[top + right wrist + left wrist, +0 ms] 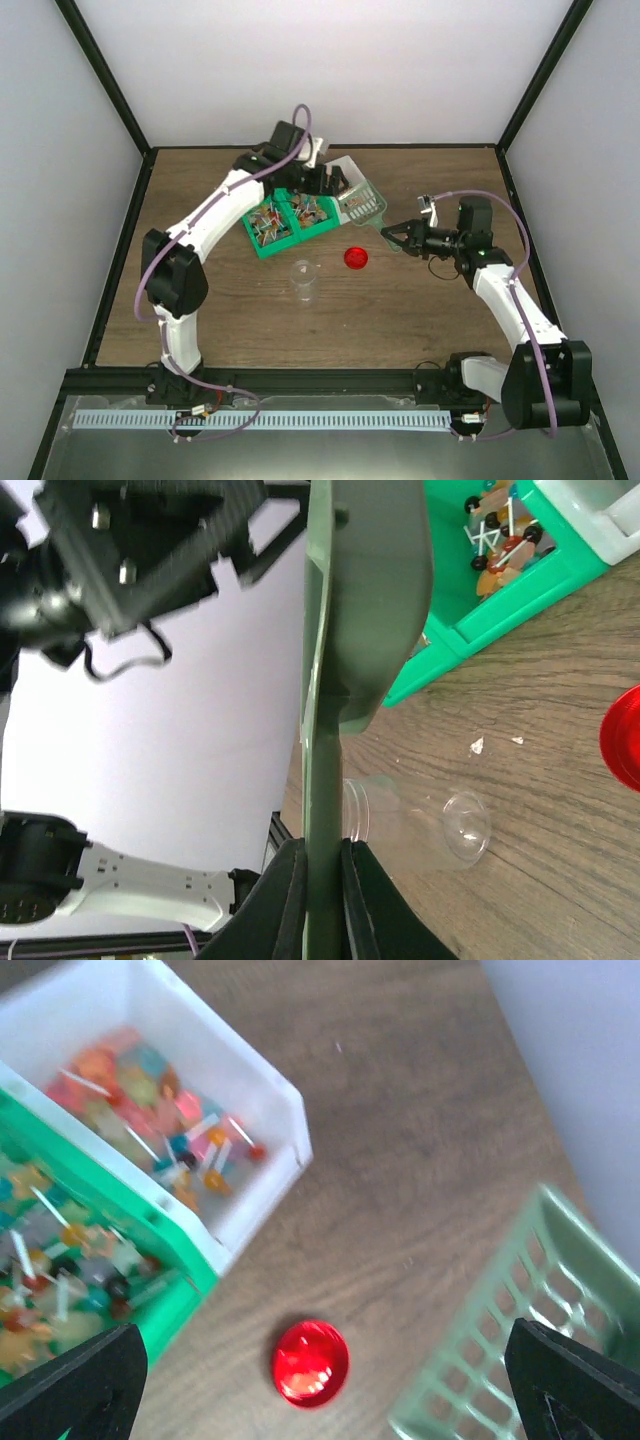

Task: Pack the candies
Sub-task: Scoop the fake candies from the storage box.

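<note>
From the top camera, the candies (272,222) lie heaped in a green tray (262,249) toward the far edge of the worktop (420,320), with a white bin (348,172) touching the tray's right end; the left gripper (322,182) hangs over them. A clear jar (304,281) stands near the worktop's middle, with a red lid (355,258) near it on the right. The right gripper (392,236) is clamped on the handle of a green slotted scoop (363,203). The left wrist camera shows its fingers (75,1385) spread wide with nothing held, above candies in both tray and bin, the lid and the scoop's slotted wall. The right wrist camera shows that gripper's fingers (280,900) pinched on the scoop handle, with jar, lid and tray beyond
</note>
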### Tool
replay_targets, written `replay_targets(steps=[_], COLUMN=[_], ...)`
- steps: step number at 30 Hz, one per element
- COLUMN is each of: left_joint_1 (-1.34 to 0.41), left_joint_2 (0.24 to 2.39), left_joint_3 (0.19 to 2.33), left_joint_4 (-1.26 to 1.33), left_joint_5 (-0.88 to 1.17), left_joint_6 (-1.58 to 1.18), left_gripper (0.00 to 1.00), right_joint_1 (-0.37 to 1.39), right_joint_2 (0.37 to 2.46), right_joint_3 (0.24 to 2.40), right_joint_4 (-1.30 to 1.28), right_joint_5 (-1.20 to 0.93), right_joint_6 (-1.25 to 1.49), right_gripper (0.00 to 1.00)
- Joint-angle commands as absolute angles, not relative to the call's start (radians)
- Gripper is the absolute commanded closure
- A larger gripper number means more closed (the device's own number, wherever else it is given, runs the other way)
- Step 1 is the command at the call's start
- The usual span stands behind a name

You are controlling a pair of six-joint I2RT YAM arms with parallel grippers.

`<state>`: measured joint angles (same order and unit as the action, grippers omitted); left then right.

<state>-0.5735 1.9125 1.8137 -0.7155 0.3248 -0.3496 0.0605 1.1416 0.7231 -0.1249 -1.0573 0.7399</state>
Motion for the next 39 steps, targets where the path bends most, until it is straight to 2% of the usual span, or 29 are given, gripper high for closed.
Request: replay_targets(steps=[1,3,6,11,14,19,23,29,34,39], left_joint_1=[-0.481,-0.456,-0.454,-0.451,-0.450,-0.448,-0.448,-0.447,-0.448,-0.451], left_joint_2=[1.937,1.957,1.994,1.907,1.868,1.962,2.000,2.043,2.071,2.080], left_joint_3=[1.891,1.899,1.901,1.718,1.655,1.730,1.762,1.808,1.811,1.802], left_joint_4=[-0.662,-0.633,-0.621,-0.416,-0.358,-0.446,-0.434,-0.463,-0.459,-0.451], left_joint_5=[0.459,0.600,0.790,0.978,1.000,1.083,1.084,1.041,1.037,1.044], left_joint_6=[-0.273,-0.255,-0.246,-0.323,-0.306,-0.284,-0.303,-0.287,-0.297,-0.319], left_gripper=[0.01,0.13,0.19,0.17,0.17,0.32,0.48,0.55,0.84,0.96], right_joint_1=[0.077,0.082,0.083,0.083,0.083,0.083,0.083,0.084,0.084,0.084], right_joint_2=[1.153,1.168,1.191,1.216,1.251,1.317,1.360,1.346,1.325,1.320], right_joint_3=[0.792,0.826,0.876,0.884,0.888,0.954,0.981,0.957,0.911,0.899], right_joint_4=[-0.152,-0.218,-0.321,-0.287,-0.226,-0.210,-0.222,-0.257,-0.223,-0.214], right_joint_5=[-1.132,-1.152,-1.122,-1.107,-1.140,-1.206,-1.209,-1.209,-1.200,-1.191], right_joint_6=[0.656,0.592,0.508,0.518,0.528,0.512,0.491,0.457,0.483,0.496], right_gripper=[0.93,0.93,0.93,0.94,0.94,0.94,0.94,0.94,0.94,0.91])
